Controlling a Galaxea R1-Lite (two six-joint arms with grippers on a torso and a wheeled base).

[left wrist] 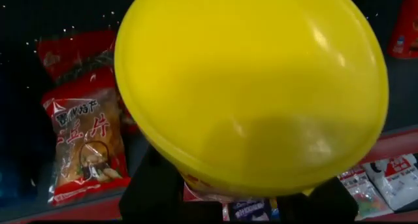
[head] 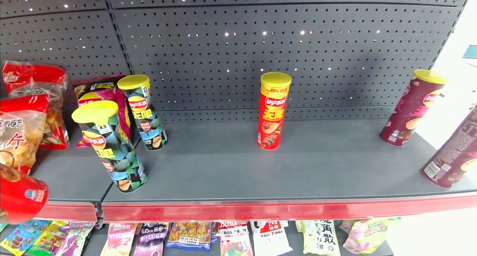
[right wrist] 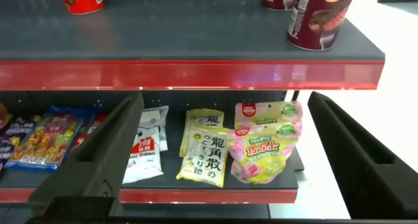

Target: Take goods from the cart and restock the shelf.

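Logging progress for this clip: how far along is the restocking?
Not done yet: five cans stand on the shelf: two teal cans, a red can, two maroon cans. In hand: the left gripper holds a second red can before the shelf's left front edge. The right gripper is open, empty. Left: placing it; gaps likely need more.

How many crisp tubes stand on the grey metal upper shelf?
5: two teal patterned cardboard tubes at left, one red cardboard tube centre, two maroon cardboard tubes at right, the nearer cropped; others may be off-frame.
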